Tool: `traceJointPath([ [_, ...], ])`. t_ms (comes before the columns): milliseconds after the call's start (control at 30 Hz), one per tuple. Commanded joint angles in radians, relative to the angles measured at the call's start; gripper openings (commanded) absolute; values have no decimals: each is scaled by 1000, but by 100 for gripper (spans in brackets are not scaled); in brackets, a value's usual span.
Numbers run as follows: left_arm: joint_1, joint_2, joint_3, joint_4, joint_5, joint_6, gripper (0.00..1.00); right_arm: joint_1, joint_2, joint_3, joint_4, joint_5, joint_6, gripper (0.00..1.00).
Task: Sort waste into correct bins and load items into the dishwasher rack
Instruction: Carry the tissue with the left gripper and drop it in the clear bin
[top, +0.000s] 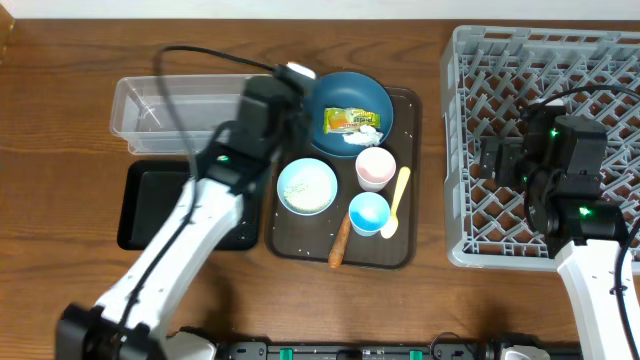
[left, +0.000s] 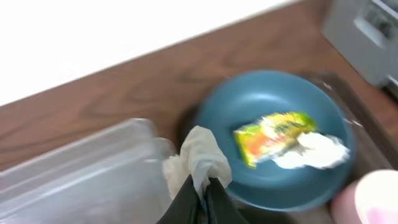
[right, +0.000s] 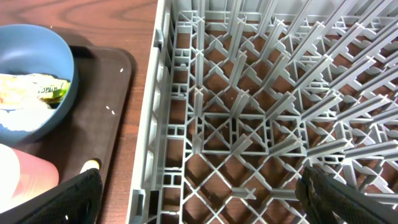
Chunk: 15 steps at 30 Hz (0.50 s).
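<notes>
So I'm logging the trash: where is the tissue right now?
In the left wrist view, the tissue is pinched in the left fingers, hanging between the clear tub and the blue bowl.

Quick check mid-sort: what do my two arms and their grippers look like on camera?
Both arms have white links with black joints and wrist housings. The left arm carries a looping black cable and one green light. The right arm shows two green lights. Their fingers are black and tapered.
</notes>
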<state>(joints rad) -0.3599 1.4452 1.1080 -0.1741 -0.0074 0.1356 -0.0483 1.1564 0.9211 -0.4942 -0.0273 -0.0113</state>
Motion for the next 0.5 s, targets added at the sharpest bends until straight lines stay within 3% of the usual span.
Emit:
traceJointPath([
  [0,93,-8,21,1,-13,-9,6,16,2,21,0,-7,-1,99],
  [300,284,102,20,29,-11,-48,7,16,2,21,3,-7,-1,99],
  [333,292,115,20,35,-11,-48,12,16,2,21,3,-7,-1,99],
  [400,298,130,20,50,5,-47,42,16,2,21,3,-7,-1,99],
  [467,296,127,21,71,32,-47,59,16,2,21,3,-7,-1,99],
])
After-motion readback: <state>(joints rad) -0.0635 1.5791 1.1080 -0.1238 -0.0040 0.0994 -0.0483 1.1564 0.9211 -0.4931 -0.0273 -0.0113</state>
